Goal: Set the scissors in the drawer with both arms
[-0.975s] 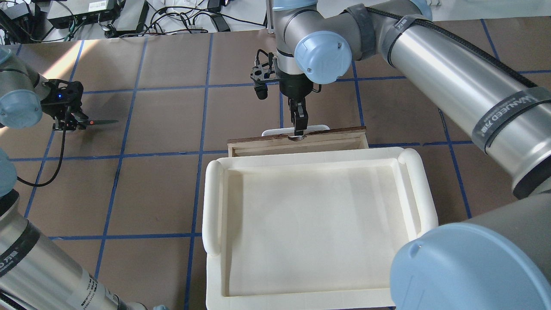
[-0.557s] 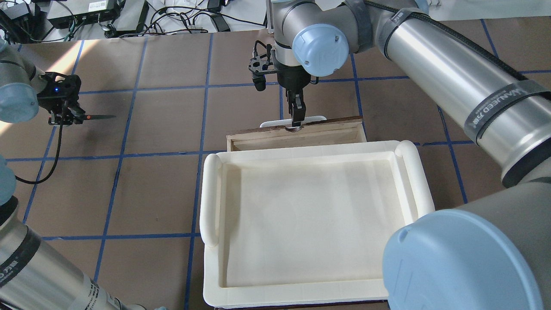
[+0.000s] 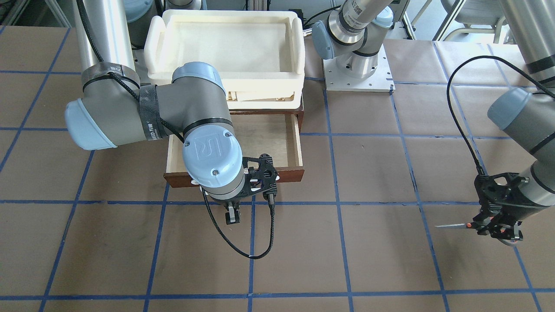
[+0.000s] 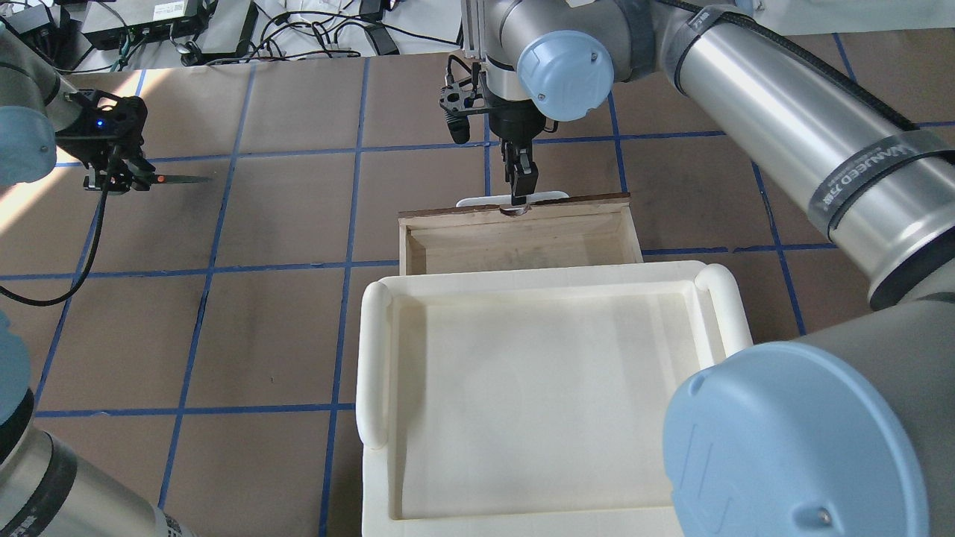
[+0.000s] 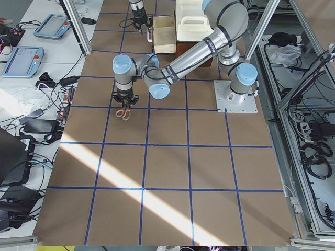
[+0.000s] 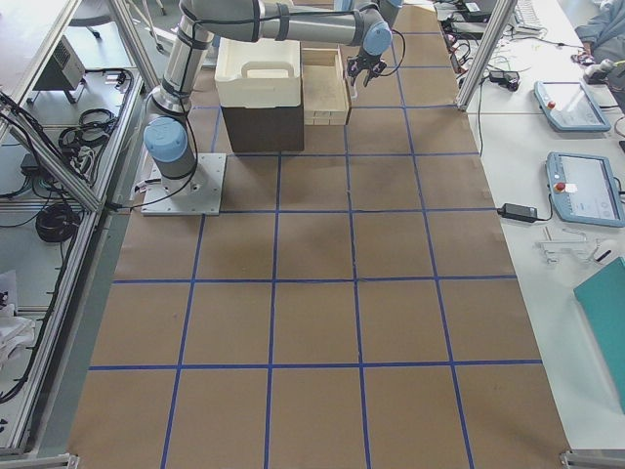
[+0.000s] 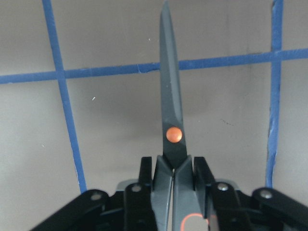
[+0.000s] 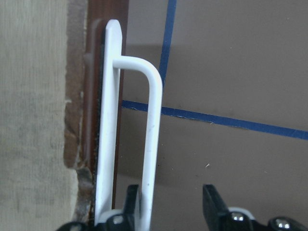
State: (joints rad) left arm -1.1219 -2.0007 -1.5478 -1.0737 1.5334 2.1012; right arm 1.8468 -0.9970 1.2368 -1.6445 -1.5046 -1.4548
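Observation:
My left gripper [image 4: 112, 181] is shut on the handles of the scissors [image 4: 175, 179] and holds them above the table at far left, blades level and pointing toward the middle. They also show in the left wrist view [image 7: 172, 120] and the front view [image 3: 453, 225]. The drawer [image 4: 522, 242] stands partly pulled out from under the cream tray, its pale inside empty. My right gripper [image 4: 518, 195] is open at the white handle [image 8: 153, 120]. One finger [image 8: 134, 204] is hooked behind the bar, the other [image 8: 214, 204] stands apart from it.
A cream-white tray [image 4: 373, 358] sits on the dark cabinet over the drawer, also seen in the front view [image 3: 299, 43]. Brown paper with blue tape lines covers the table [image 4: 283, 224]. Cables and boxes lie beyond the far edge [image 4: 149, 22].
The drawer has slid further out, away from the robot, with my right gripper moving along at the handle. My left gripper has carried the scissors a little farther from the robot.

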